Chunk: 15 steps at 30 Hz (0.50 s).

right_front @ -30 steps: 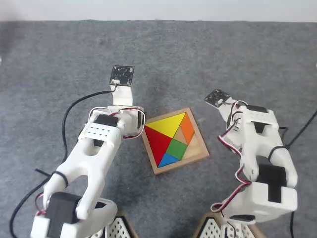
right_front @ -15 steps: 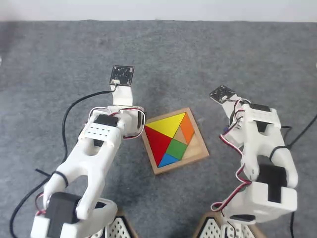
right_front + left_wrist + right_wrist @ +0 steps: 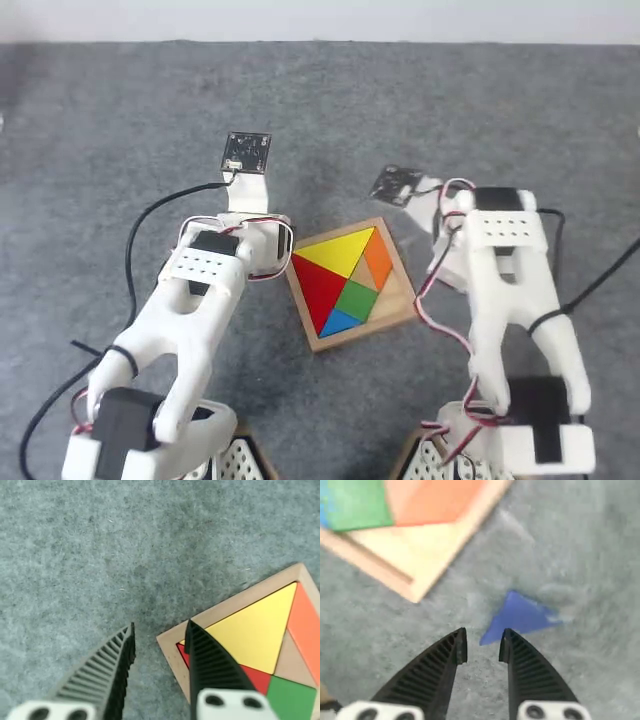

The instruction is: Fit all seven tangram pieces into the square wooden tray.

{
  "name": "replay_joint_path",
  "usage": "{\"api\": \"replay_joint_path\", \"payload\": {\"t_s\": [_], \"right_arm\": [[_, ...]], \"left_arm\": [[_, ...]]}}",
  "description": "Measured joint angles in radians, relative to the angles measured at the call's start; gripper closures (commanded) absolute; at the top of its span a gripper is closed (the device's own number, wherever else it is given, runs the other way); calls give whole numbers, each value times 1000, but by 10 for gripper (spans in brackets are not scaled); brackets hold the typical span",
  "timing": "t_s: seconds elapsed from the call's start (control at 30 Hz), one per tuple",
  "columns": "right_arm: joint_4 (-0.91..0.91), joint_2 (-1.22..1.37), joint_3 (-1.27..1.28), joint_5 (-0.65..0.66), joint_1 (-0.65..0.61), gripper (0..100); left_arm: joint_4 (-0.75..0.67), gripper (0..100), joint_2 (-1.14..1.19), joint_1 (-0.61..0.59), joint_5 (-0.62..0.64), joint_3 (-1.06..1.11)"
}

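The square wooden tray lies between the two arms. It holds a yellow triangle, a red triangle, a green piece, a small blue piece, an orange piece and a tan piece. Bare wood shows along its right side. My left gripper stands open over the mat at the tray's left corner. My right gripper is mostly shut, low over the mat. A loose blue triangle lies just past its fingertips, outside the tray's corner.
A grey felt mat covers the whole table. The left arm's black cable loops over the mat to the left. Open mat stretches behind the tray and to both sides.
The right arm has swung in toward the tray's right side, its wrist board now farther left. The left arm and the tray have not moved.
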Motion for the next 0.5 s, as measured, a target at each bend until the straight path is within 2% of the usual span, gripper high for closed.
{"api": "replay_joint_path", "payload": {"t_s": [0.07, 0.13, 0.2, 0.27, 0.37, 0.43, 0.5], "right_arm": [[14, -9, 0, -11, -5, 882], [12, -9, 0, -115, -8, 882], [-11, -9, 0, -304, -15, 881], [-35, -9, 0, -548, -2, 864], [-103, 23, 0, -870, 28, 779], [-140, 57, 0, -999, 37, 721], [-158, 89, 0, -1060, 38, 701]], "left_arm": [[0, 838, 0, 0, 0, 0], [0, 838, 0, 0, 0, 0], [0, 838, 0, 0, 0, 0], [0, 838, 0, 0, 0, 0], [0, 838, 0, 0, 0, 0], [0, 838, 0, 0, 0, 0], [0, 838, 0, 0, 0, 0]]}}
